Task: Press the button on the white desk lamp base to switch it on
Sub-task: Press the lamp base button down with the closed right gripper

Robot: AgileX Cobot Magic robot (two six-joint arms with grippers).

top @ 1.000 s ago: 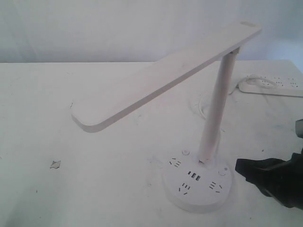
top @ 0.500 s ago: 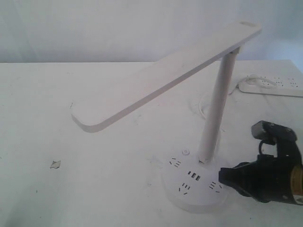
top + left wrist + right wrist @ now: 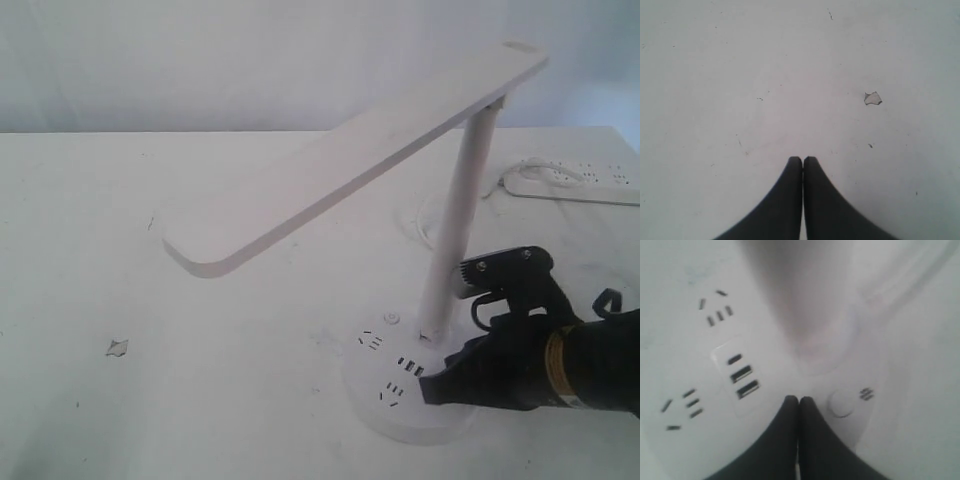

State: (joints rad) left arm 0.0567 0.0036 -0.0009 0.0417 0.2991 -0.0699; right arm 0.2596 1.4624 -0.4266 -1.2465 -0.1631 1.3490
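The right gripper (image 3: pixel 799 401) is held pinched together and empty over the base (image 3: pixel 695 355), just beside the button (image 3: pixel 841 404), seemingly so one blunt tip can be pressed down.

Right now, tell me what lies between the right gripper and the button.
Only a narrow strip of bare base, seen in the right wrist view; the shut right gripper sits just beside the button.
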